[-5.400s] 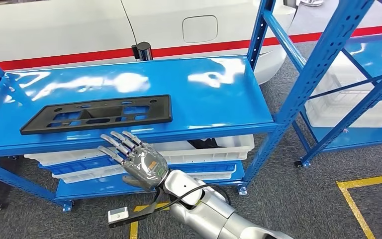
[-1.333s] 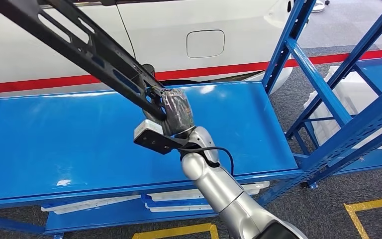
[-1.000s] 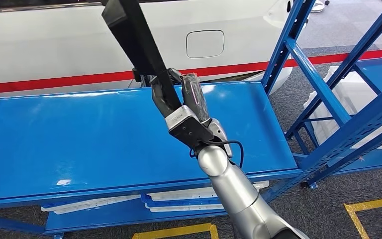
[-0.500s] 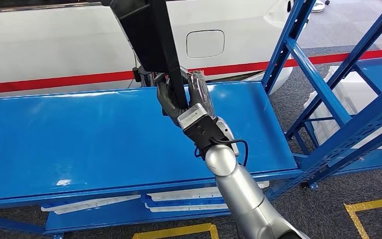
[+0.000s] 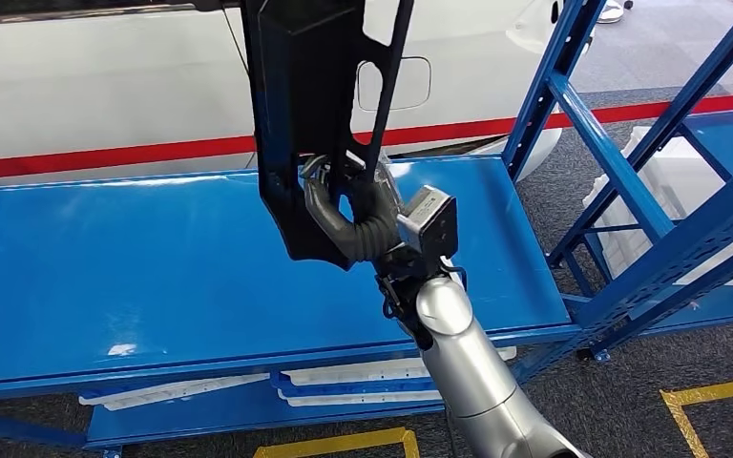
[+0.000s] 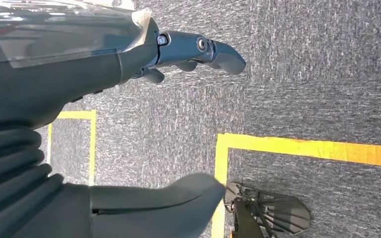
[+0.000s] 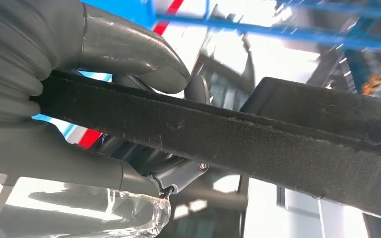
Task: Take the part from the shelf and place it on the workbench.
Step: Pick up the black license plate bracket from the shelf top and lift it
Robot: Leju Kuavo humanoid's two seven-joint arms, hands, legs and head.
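The right hand [image 5: 358, 215] gripped the black part [image 5: 305, 114], held upright above the blue shelf [image 5: 153, 277], while the left hand [image 6: 104, 64] hung spread and empty.

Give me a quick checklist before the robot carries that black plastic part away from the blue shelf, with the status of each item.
1. Grip on the part: ok. The right hand holds the long black plastic panel, thumb pressed on one face, fingers behind.
2. Part clear of the shelf: ok. It hangs above the glossy blue metal shelf top, not touching it.
3. Part orientation: not ok for setting down. It stands nearly upright.
4. Clearance to the blue upright post: ok, apart.
5. Left hand: ok. It holds nothing, over grey carpet with yellow floor tape.
6. Workbench location: cannot tell.
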